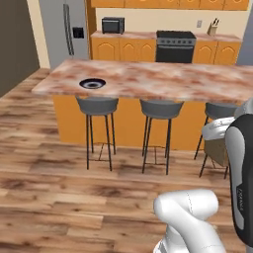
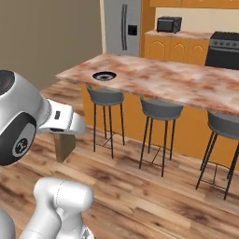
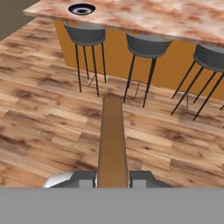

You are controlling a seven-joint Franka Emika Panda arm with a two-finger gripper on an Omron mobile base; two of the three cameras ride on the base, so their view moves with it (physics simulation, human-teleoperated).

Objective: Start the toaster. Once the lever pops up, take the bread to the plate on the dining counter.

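Note:
The bread, a tan-brown slice seen edge-on, sticks out between my gripper's two fingers, which are shut on it. The slice hangs over the wooden floor, short of the stools. From the side the bread dangles below the white hand, and it appears again as the bread at the right edge. The dark-rimmed plate with a white centre sits near the left end of the dining counter. The plate and counter lie ahead of me; the plate is far up and left of the bread.
Three grey bar stools line the counter's near side. Open wooden floor stretches between me and them. A fridge, a microwave and a black oven stand against the back wall.

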